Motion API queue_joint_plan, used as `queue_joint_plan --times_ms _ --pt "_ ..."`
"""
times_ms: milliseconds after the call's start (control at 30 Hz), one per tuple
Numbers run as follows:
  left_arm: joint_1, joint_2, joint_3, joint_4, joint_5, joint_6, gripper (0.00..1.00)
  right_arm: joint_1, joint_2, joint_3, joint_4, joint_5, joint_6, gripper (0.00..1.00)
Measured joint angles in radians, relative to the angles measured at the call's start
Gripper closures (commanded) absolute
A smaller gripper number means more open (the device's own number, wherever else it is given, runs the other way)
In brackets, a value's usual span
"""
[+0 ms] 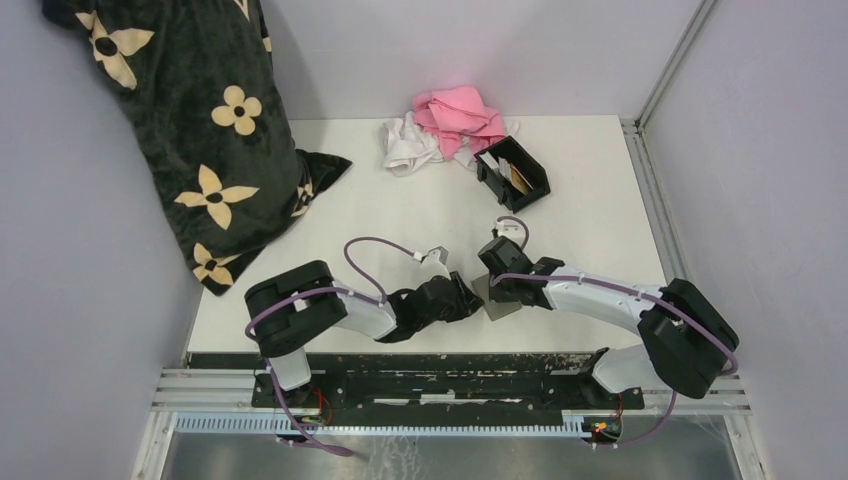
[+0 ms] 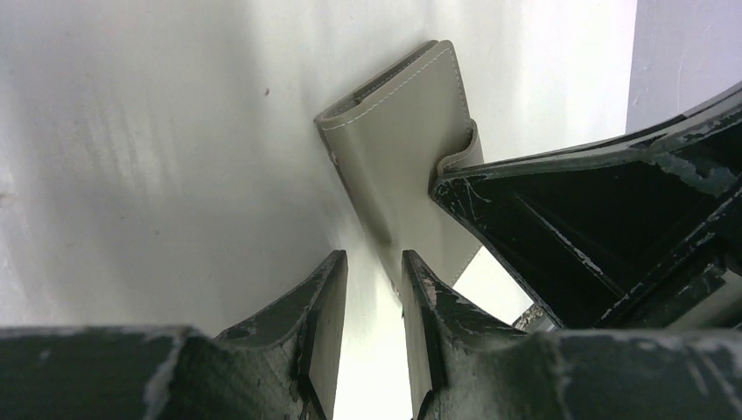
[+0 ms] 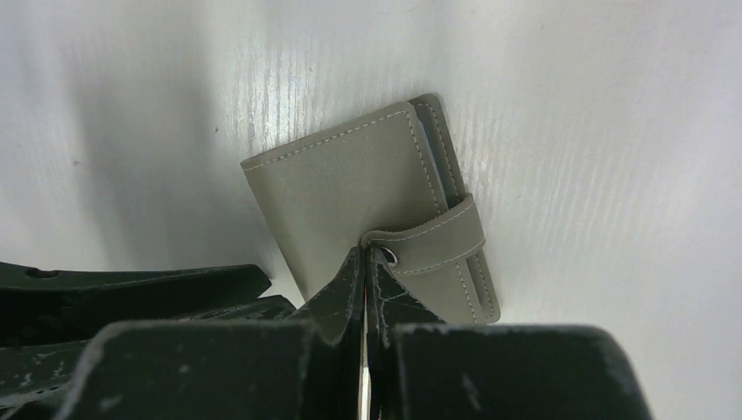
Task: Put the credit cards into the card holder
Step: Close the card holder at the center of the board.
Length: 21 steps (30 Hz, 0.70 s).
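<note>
At the near edge of the white bench (image 1: 400, 215), 2 black-and-white arms meet over a flat grey folded leather wallet (image 3: 341, 192) lying closed. The left tool (image 2: 374, 261) is spread, bare bench showing between its fingers, the wallet's corner just beyond them. The right tool (image 3: 366, 262) is pressed together, its tips touching the wallet's strap (image 3: 433, 241) at the snap. Farther back on the right stands the black plastic open-topped card holder (image 1: 535, 187), with white and tan credit cards (image 1: 512, 174) upright inside. Behind it lie crumpled pink cloth (image 1: 458, 115) and white cloth (image 1: 408, 147).
</note>
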Motion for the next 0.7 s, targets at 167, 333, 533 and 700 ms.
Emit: queue_joint_plan --times_ms 167,333,533,700 --pt "-0.003 0.0 0.06 -0.101 -0.011 0.04 0.61 -0.075 -0.039 -0.056 0.077 -0.106 0.035 0.99" --pt "-0.004 0.0 0.123 -0.208 -0.039 0.085 0.61 -0.136 -0.063 -0.092 0.121 -0.192 0.064 0.99" --pt "-0.004 0.01 0.183 -0.303 -0.077 0.132 0.6 -0.2 -0.082 -0.13 0.168 -0.282 0.09 0.99" --pt "-0.004 0.027 0.228 -0.353 -0.095 0.161 0.6 -0.24 -0.1 -0.16 0.206 -0.338 0.108 0.99"
